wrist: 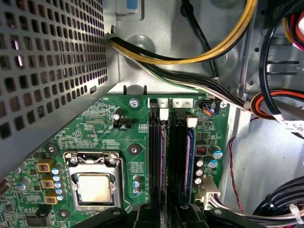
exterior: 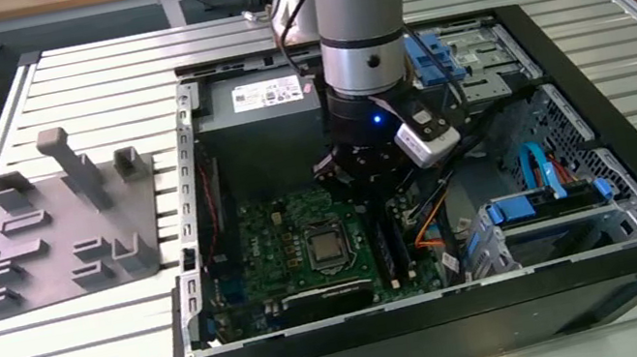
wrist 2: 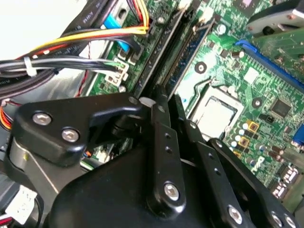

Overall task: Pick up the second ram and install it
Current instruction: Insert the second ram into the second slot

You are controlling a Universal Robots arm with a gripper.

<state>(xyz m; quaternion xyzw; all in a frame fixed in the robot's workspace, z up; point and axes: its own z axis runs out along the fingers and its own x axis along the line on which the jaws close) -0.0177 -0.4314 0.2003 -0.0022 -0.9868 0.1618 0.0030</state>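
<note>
the gripper (exterior: 376,190) hovers low over the motherboard's (exterior: 289,233) ram slots (wrist: 164,156), fingers (wrist 2: 161,137) slightly open. the second ram (wrist: 190,159) stands in its slot; seating step, firm downward press needed.

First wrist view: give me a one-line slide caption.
Gripper poised over the motherboard's RAM slots, beside the CPU socket.

gripper (wrist 2: 161,107) | over motherboard (wrist 2: 247,76) slots | cables (wrist 2: 71,52) beside
</note>
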